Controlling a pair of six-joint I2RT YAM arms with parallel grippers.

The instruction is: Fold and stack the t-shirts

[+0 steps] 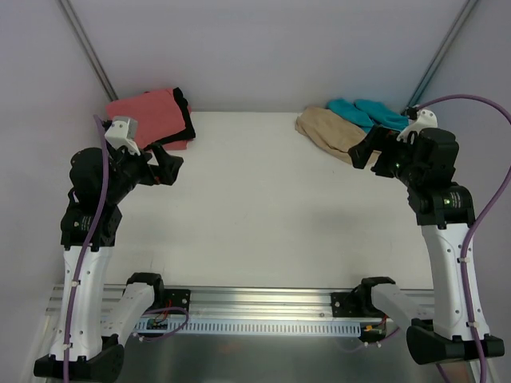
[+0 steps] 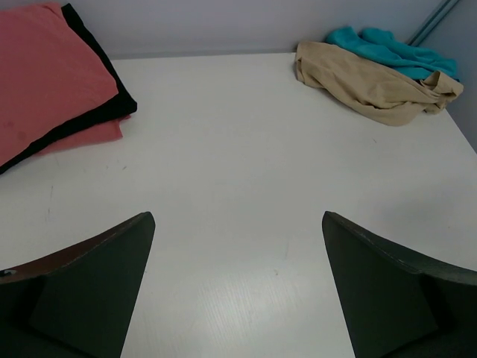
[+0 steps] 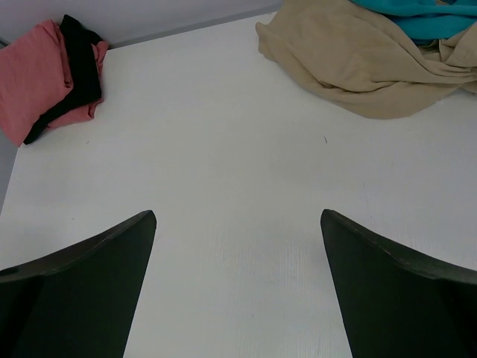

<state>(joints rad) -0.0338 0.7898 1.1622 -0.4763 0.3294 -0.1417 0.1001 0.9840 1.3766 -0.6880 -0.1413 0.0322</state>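
Tan shirt (image 1: 323,129) lies crumpled far right, touching teal shirt (image 1: 369,113); neither is folded. Coral shirt (image 1: 146,116) and black shirt (image 1: 185,121) sit folded far left, evidently the stack. Left gripper (image 2: 237,224) and right gripper (image 3: 237,220) are spread wide and hold nothing. The right one hovers near the tan shirt, judged placed for pickup.

The table (image 1: 255,199) bears two piles — a stack of shirts (image 1: 148,116) at its far left corner, a heap of shirts (image 1: 331,132) at its far right corner — well apart along its far edge.
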